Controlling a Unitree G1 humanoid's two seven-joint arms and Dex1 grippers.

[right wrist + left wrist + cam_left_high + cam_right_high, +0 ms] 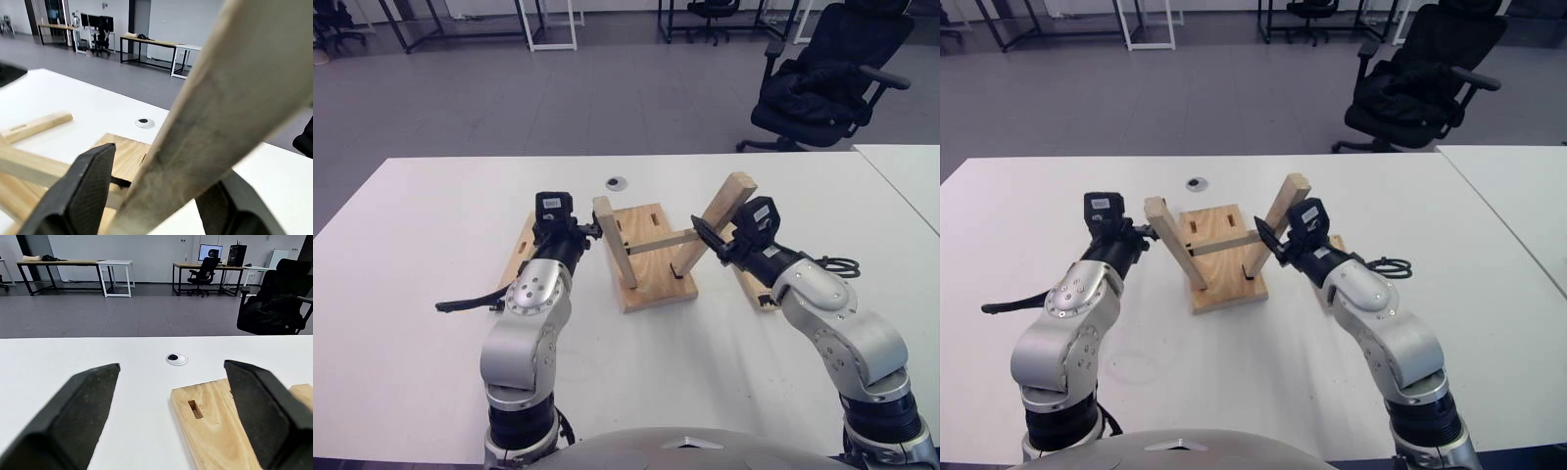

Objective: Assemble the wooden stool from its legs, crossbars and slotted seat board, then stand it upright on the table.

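A: While the seat board (651, 284) lies flat on the worktop (431, 225), what is stood on it?

B: A left leg (615, 242) and a tilted right leg (726, 199), joined by a crossbar (661, 241). The right leg is clamped by the right tool (708, 235); the left tool (590, 233) is spread wide, empty, beside the left leg.

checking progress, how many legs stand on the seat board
2: upright leg on the seat board, left; tilted leg, right, in the right gripper. Others may lie under the arms.
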